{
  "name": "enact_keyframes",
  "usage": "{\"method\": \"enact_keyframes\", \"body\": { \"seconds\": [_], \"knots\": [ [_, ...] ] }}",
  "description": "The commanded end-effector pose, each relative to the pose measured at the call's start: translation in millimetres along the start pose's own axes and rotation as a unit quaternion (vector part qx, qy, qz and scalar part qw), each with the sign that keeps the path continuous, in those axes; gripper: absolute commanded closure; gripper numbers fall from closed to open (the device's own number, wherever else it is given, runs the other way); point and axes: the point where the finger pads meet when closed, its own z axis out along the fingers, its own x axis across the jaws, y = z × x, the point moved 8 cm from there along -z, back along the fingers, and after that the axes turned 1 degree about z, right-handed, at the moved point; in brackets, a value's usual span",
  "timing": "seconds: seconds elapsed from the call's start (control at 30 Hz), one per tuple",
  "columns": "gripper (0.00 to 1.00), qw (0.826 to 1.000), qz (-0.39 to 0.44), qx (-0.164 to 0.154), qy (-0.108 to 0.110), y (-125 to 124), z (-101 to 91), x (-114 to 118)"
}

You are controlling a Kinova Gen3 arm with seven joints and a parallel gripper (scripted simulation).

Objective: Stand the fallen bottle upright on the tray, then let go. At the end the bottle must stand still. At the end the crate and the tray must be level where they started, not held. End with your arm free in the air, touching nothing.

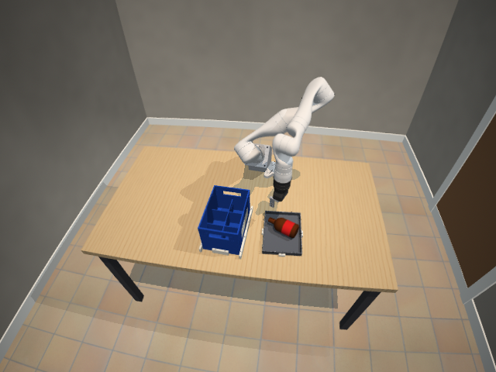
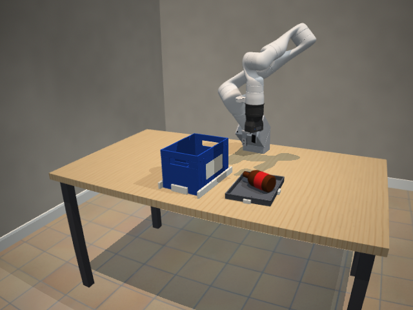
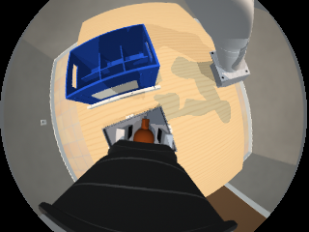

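Observation:
A brown bottle (image 1: 286, 227) (image 2: 261, 180) (image 3: 144, 137) with a red label lies on its side in the dark grey tray (image 1: 276, 244) (image 2: 240, 192) (image 3: 155, 117). Its neck points toward the crate side, near the tray's back left in the top view. My gripper (image 1: 276, 202) (image 2: 249, 139) (image 3: 145, 131) is open and empty. It hangs above the table behind the tray, apart from the bottle. In the wrist view the bottle's neck and shoulder show between the fingers, farther off; its lower part is hidden by the gripper body. The tray sits level.
A blue crate (image 1: 220, 240) (image 2: 180, 173) (image 3: 147, 79) with inner dividers stands level to the left of the tray in the top view. A long white strip (image 1: 246, 232) (image 2: 213, 183) runs along its tray side. Small white blocks sit at the tray's edges. The arm's base is at the back.

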Motion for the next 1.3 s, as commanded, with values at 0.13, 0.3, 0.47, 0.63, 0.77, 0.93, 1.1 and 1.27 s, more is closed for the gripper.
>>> {"method": "enact_keyframes", "body": {
  "seconds": [0.13,0.3,0.47,0.63,0.77,0.93,1.1,1.27],
  "knots": [
    [0.00,1.000,-0.001,-0.007,-0.001,3,4.7,-1],
    [0.00,1.000,0.000,-0.010,-0.001,4,14.0,-1],
    [0.00,1.000,0.000,-0.009,-0.001,4,28.2,-1],
    [0.00,1.000,0.000,-0.009,-0.001,4,38.3,-1],
    [0.00,1.000,-0.006,-0.009,-0.001,4,52.5,-1],
    [0.00,1.000,-0.007,-0.009,-0.001,4,70.2,-1],
    [0.00,1.000,-0.007,-0.008,-0.002,4,86.4,-2],
    [0.00,1.000,-0.007,-0.009,-0.001,4,94.3,-1]
  ]
}}
